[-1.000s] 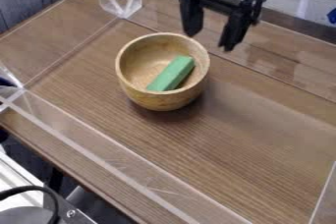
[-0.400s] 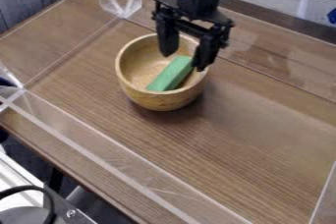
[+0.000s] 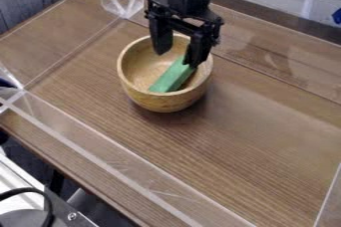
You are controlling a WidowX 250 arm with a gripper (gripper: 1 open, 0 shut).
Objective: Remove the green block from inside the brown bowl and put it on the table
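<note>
The green block (image 3: 174,76) lies tilted inside the brown bowl (image 3: 140,92), leaning toward its right wall. The bowl sits on the table (image 3: 253,121), left of centre. My gripper (image 3: 180,48) hangs open directly over the bowl, its two black fingers (image 3: 160,38) dipping past the rim on either side of the block's upper end. The right finger tip is close to the block, and I cannot tell whether it touches. Nothing is held.
Low clear acrylic walls (image 3: 80,136) run along the table's front, left and back edges. A small clear bracket (image 3: 124,4) stands at the back corner. Bare tabletop lies to the right of and in front of the bowl.
The gripper has moved left and down from behind the bowl's right side to a spot over the bowl, fingers lowering around the block. It stayed open. The block and bowl have not moved.
</note>
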